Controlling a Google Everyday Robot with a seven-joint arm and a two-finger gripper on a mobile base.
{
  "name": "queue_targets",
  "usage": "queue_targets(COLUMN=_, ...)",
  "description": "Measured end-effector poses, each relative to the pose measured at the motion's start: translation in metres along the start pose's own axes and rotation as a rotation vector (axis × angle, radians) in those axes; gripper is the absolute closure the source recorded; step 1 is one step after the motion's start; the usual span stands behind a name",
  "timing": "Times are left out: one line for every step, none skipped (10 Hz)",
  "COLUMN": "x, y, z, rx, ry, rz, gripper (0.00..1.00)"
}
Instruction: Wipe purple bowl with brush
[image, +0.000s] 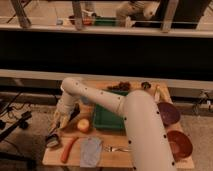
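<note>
At the table's (50, 159) nine o'clock edge, the end effector (54, 139) is hovering, grip shut; it should be seeking the slim black brush, seen beside it, before the dark purple plastic bowl (168, 113).

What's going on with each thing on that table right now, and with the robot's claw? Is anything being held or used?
Gripper: low at the table's left edge, by a dark object.
Purple bowl: upright on the right side, untouched.
Orange-red bowl: upright, near the right front corner.
Green tray: flat at the centre.
Grey cloth: lying crumpled at the front.
Orange-red stick: lying flat, left front.
</note>
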Motion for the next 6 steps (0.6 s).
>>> queue_targets(x=-0.007, y=0.000, z=-0.007, rx=0.012, ry=0.007, rz=-0.018, gripper=1.00)
queue_targets(x=-0.011, y=0.000, z=-0.010, rx=0.020, ry=0.011, rz=-0.031, gripper=1.00)
queue_targets(x=-0.016, y=0.000, z=-0.013, rx=0.029, ry=0.016, rz=-0.044, gripper=1.00)
queue_targets(x=-0.023, y=0.001, z=-0.021, rx=0.045, ry=0.026, rz=-0.061, gripper=1.00)
queue_targets(x=-0.029, y=0.003, z=-0.031, rx=0.060, ry=0.043, rz=-0.069, gripper=1.00)
queue_targets(x=-0.037, y=0.006, z=-0.046, rx=0.079, ry=0.080, rz=-0.081, gripper=1.00)
